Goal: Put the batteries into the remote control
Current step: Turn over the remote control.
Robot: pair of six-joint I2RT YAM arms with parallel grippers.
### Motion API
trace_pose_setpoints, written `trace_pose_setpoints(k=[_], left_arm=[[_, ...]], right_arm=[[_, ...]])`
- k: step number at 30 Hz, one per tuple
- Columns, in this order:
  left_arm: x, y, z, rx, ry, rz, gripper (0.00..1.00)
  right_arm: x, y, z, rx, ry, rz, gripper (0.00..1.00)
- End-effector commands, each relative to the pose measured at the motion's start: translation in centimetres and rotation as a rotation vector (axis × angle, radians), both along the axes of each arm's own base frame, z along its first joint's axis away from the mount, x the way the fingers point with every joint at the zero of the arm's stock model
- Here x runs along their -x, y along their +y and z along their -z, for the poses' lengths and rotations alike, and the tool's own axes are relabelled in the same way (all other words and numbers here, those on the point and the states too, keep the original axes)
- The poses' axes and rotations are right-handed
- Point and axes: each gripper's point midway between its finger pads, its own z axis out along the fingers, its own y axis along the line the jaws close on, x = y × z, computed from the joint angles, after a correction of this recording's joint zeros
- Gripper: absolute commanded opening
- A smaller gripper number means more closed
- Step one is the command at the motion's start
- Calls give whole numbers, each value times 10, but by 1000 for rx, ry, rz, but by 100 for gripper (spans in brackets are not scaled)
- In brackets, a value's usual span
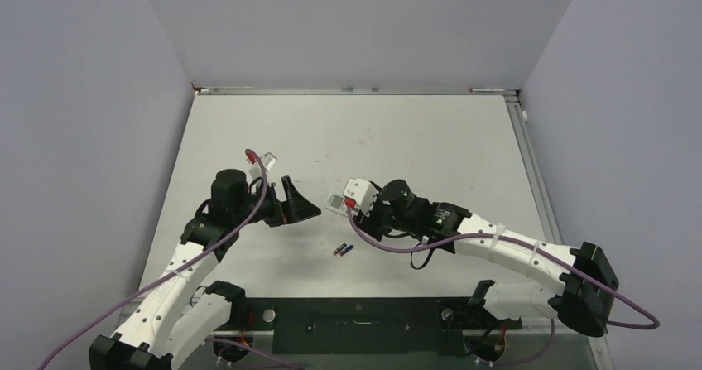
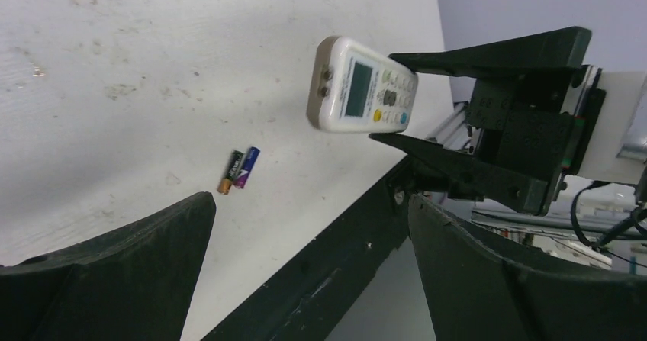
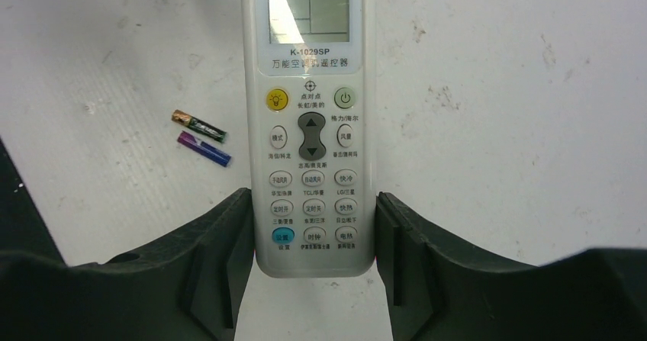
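Near the middle of the counter (image 1: pixel 414 146), the right gripper (image 3: pixel 313 226) is half-closed on the lower end of the remote control (image 3: pixel 309 127), a slim white handset shown buttons and screen up. Both batteries (image 1: pixel 343 250), one dark with an orange-gold end and one purple-blue, lie together toward the near edge, not yet loaded. The left gripper (image 1: pixel 302 209) is wide open and empty.

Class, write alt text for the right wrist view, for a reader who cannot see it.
The right gripper clamps the near end of a white remote, buttons and screen facing the camera. Two batteries lie side by side on the table at picture left.
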Motion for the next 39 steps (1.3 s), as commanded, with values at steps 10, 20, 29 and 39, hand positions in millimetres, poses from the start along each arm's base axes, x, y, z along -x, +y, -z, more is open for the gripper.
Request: trace_pose_setpoints(k=[10,20,29,39], left_arm=[[32,-33,-39,321,42,222,97],[47,-33,-40,355,57,265,81],[55,-34,-40,381,74,291,63],[59,-34,-37,397,75,307,43]], right_arm=[[55,35,-45,-119,-57,-280,8],[73,43,-50,-127,-58,-327,9],[75,47,-55,-144,-67,-316,9],[73,48,-65,-173,-90,-294,11]])
